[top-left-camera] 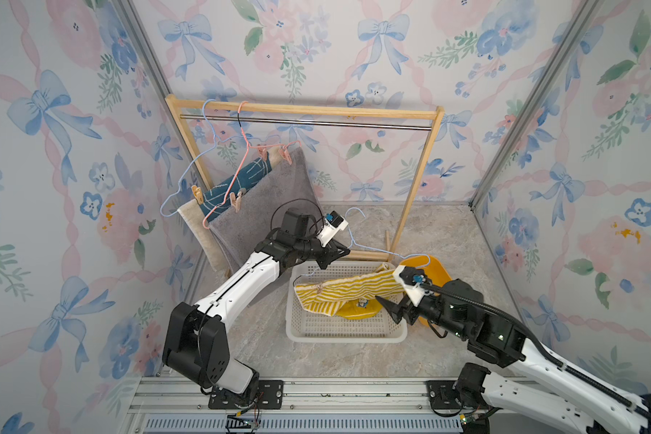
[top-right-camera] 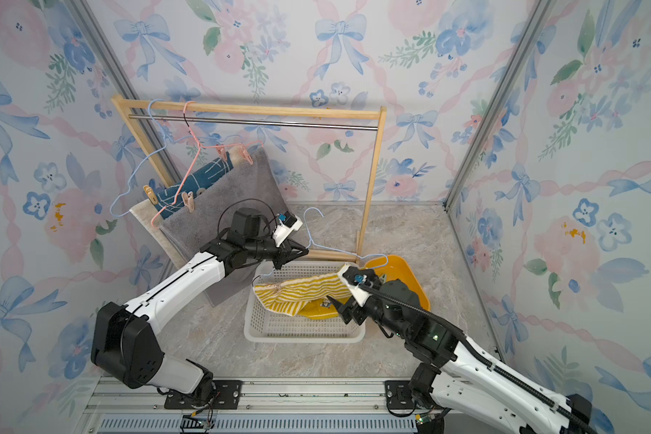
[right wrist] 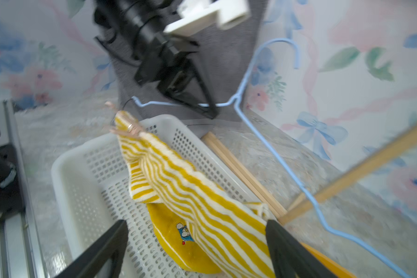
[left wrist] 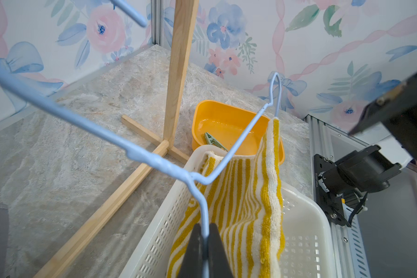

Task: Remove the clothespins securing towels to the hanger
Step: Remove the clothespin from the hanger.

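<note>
wooden rack (top-left-camera: 316, 109) with a metal rod standing at the back on the marbled floor. plain grey towel (top-left-camera: 264, 203), thick terry, hanging below the rod, with the dark blue towel (top-left-camera: 241, 180) with white line drawing hanging just behind it. white perforated plastic basket (top-left-camera: 346, 336) sitting in front. yellow-and-white striped towel (right wrist: 202, 204), looped ribs, cartoon patch showing, sagging into the basket. glossy yellow tub (left wrist: 226, 125) sitting just behind the basket's corner. thin blue wire hanger (left wrist: 154, 157) slanting over the basket. left gripper (left wrist: 204, 232) clamping together on its wire. right gripper (right wrist: 196, 225) hovering with jaws wide apart, the striped towel's near end lying between them, nothing pinched. four peach pegs (top-left-camera: 237, 201) gripping the hanging towels' top edges, pink peg (right wrist: 128, 128) clipping the striped towel's far corner, light green peg (left wrist: 212, 140) lying in the tub.
</note>
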You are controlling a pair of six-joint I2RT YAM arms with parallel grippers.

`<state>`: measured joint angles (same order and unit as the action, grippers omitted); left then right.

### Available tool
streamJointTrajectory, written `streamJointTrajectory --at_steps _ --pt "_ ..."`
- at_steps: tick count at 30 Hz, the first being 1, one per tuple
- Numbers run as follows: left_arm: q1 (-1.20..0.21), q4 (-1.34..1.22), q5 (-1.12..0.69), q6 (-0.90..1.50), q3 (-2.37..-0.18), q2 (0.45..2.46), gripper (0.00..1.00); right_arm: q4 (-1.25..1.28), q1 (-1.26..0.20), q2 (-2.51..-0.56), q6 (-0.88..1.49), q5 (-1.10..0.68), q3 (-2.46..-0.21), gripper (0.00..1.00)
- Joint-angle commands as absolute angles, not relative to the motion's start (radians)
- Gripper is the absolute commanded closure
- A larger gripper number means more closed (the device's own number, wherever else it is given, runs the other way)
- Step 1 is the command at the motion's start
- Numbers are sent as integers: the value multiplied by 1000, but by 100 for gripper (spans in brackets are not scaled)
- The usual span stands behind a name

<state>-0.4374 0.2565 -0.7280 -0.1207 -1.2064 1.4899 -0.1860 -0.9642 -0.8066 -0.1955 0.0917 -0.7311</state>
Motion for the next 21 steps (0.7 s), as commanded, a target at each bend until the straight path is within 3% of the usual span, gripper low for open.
streamJointTrajectory --at_steps 1,9,21 --pt "-436 247 -772 -98 -1228 1506 100 -4 -1022 -922 -403 37 -745 13" --pt "-447 247 -730 -101 -1211 1493 100 128 -1055 -1149 -573 -42 -822 14" --pt "-454 250 -719 -102 -1203 1488 100 176 -1069 -1326 -730 -164 -927 14"
